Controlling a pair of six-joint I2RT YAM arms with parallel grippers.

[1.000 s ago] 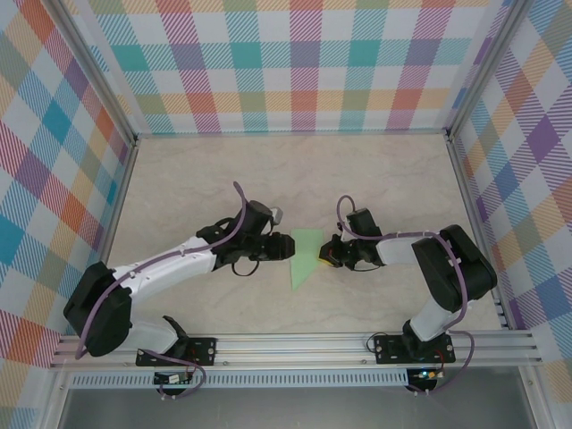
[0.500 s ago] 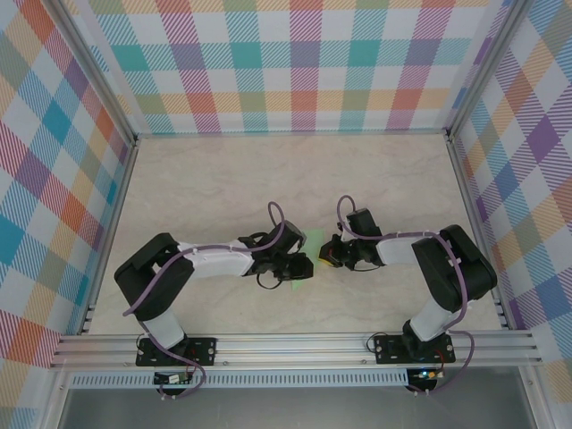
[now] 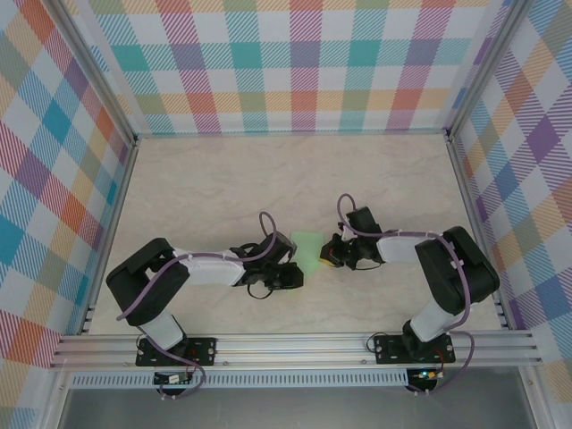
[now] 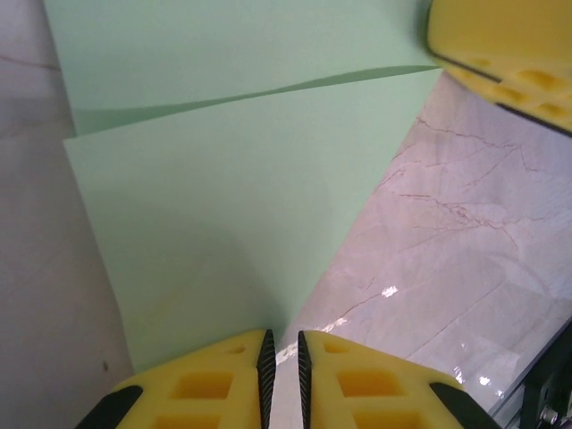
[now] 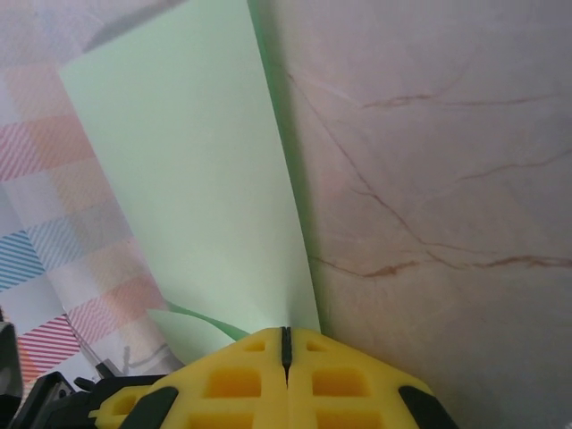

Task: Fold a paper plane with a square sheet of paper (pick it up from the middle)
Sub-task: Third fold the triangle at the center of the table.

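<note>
Marble table [image 3: 206, 188]: paper [image 3: 309, 243] tapers toward left pincer [image 4: 284, 353] (grip unclear), right pincer [image 5: 286, 344] clamping its edge.

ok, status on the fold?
Right gripper jaws shut on folded paper sheet. Left gripper jaws nearly closed at its edge, grip unclear. Nothing in the way.

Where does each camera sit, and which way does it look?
Top external: high above and behind the arms, looking down at the table; both arms show, left gripper and right gripper at the paper.
Left wrist: on the left arm, looking past its yellow fingers over the paper; the right gripper's finger peeks in.
Right wrist: on the right arm, looking past its shut fingers along the paper toward the plaid wall.
Shared: both wrist views see the same paper and table.
</note>
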